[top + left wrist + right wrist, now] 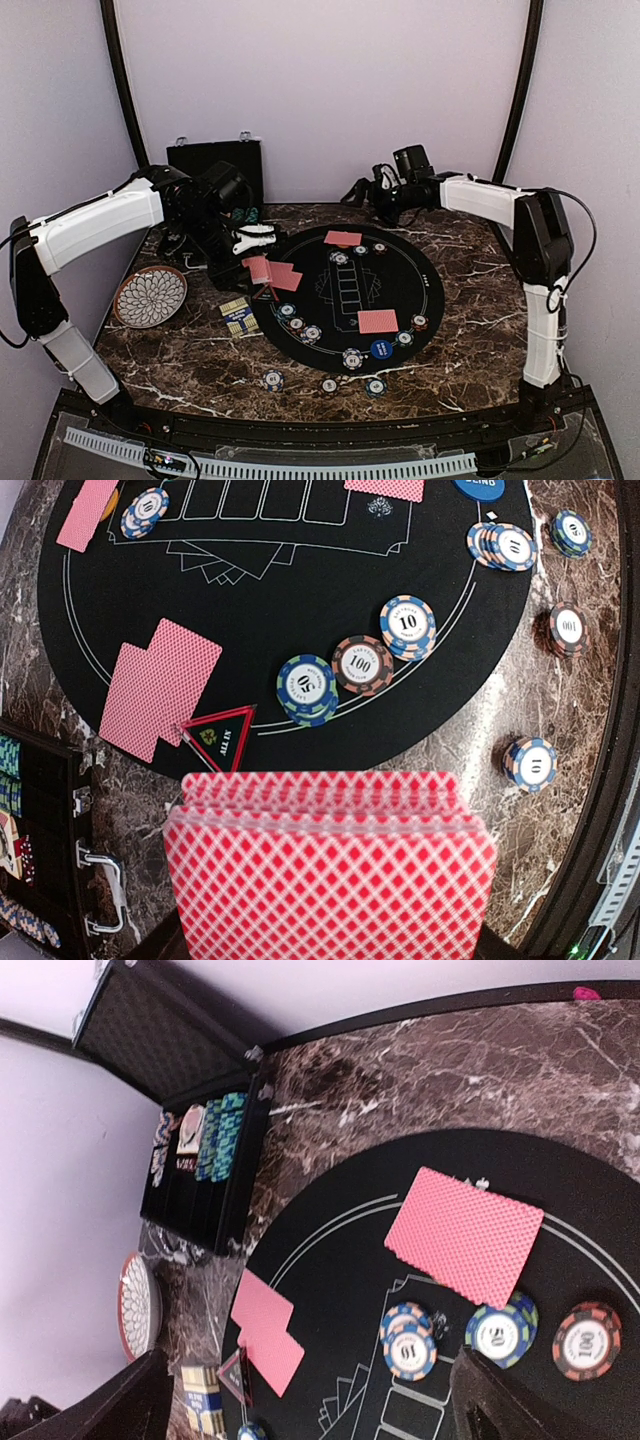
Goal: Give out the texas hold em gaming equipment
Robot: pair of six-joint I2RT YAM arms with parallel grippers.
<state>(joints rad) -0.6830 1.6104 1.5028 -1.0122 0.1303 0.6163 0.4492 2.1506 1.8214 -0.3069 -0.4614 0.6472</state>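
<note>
My left gripper (255,243) hovers over the left edge of the round black mat (400,285), shut on a deck of red-backed cards (330,870) that hides its fingers. Two cards (160,685) lie overlapped on the mat beside a triangular all-in marker (218,738). Chips marked 50 (306,688), 100 (362,665) and 10 (408,626) sit along the mat's line. My right gripper (385,205) hangs open and empty above the mat's far edge, over a face-down card (465,1235) and several chips (408,1340).
An open black case (215,165) with chip rows stands at the back left. A white petal plate (150,296) and a blue-yellow card box (237,315) lie left of the mat. Three chips (329,385) rest on the marble near the front edge.
</note>
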